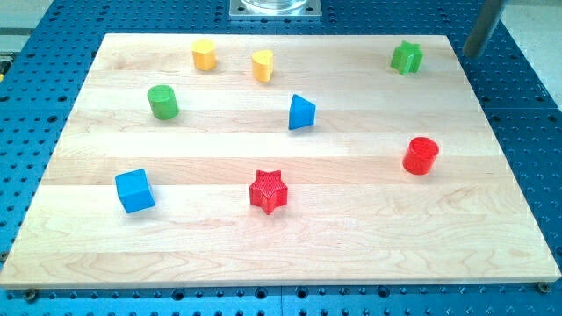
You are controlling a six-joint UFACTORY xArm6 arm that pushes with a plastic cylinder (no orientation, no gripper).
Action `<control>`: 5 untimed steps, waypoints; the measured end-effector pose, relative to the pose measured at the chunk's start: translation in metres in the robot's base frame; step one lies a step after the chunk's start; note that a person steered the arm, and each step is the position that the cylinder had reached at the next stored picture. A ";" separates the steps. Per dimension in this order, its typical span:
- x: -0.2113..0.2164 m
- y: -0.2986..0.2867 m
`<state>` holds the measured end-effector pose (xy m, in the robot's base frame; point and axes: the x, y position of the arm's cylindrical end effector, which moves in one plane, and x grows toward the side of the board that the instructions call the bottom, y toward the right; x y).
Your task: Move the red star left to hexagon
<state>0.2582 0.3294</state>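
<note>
The red star [269,191] lies on the wooden board [281,250], low and near the middle. The yellow hexagon [204,54] sits near the board's top edge, left of centre, far up and left of the star. My tip [471,54] is at the view's top right, just off the board's top right corner. It is far from the red star and touches no block; the green star [406,58] is the block closest to it, to its left.
A yellow heart [262,65] sits just right of the hexagon. A green cylinder [162,102] is at upper left, a blue triangle [301,112] above the red star, a red cylinder [421,155] at right, a blue cube [134,190] at lower left.
</note>
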 end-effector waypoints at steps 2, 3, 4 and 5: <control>0.195 0.015; 0.301 -0.019; 0.340 -0.137; 0.354 -0.222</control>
<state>0.6120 0.1070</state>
